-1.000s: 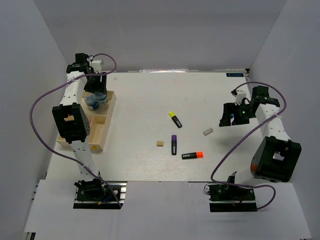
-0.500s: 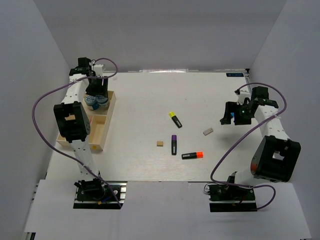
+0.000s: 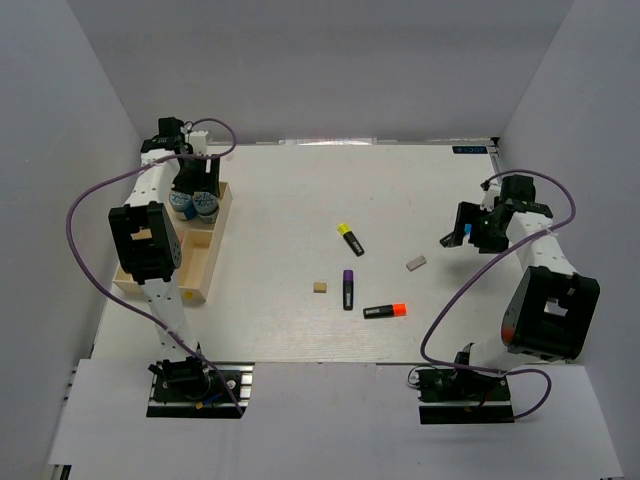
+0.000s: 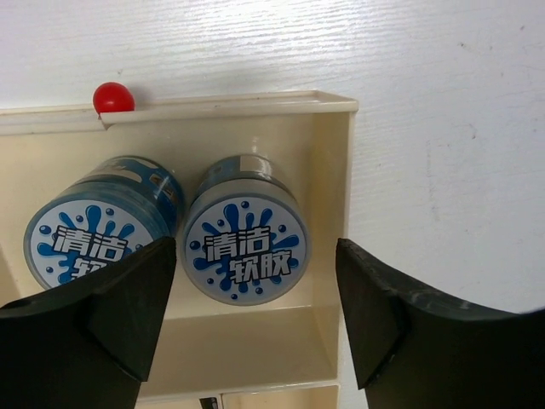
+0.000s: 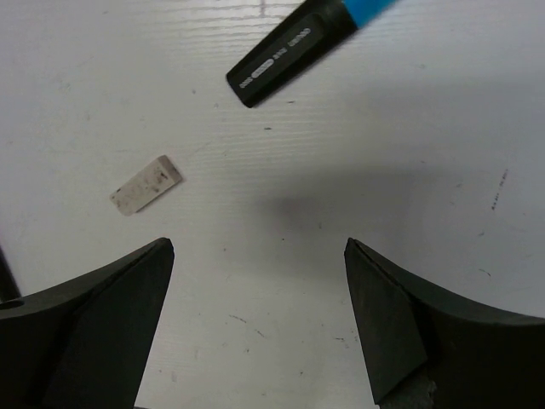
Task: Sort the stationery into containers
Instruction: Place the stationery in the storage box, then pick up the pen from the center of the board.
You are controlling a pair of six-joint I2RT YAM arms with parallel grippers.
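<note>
Both pairs of jaws gape wide, empty. Under our left jaws we see two jars [image 4: 247,243] side by side in the tray's [image 4: 255,100] end compartment. Under our right jaws, the blue highlighter [image 5: 298,47] and grey eraser [image 5: 146,185] lie apart on the tabletop [image 5: 281,281].

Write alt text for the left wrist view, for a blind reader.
Two blue-and-white jars stand side by side in an end compartment of the light-wood tray, between the fingers of the open left gripper. A red ball sits at the tray's rim.
</note>
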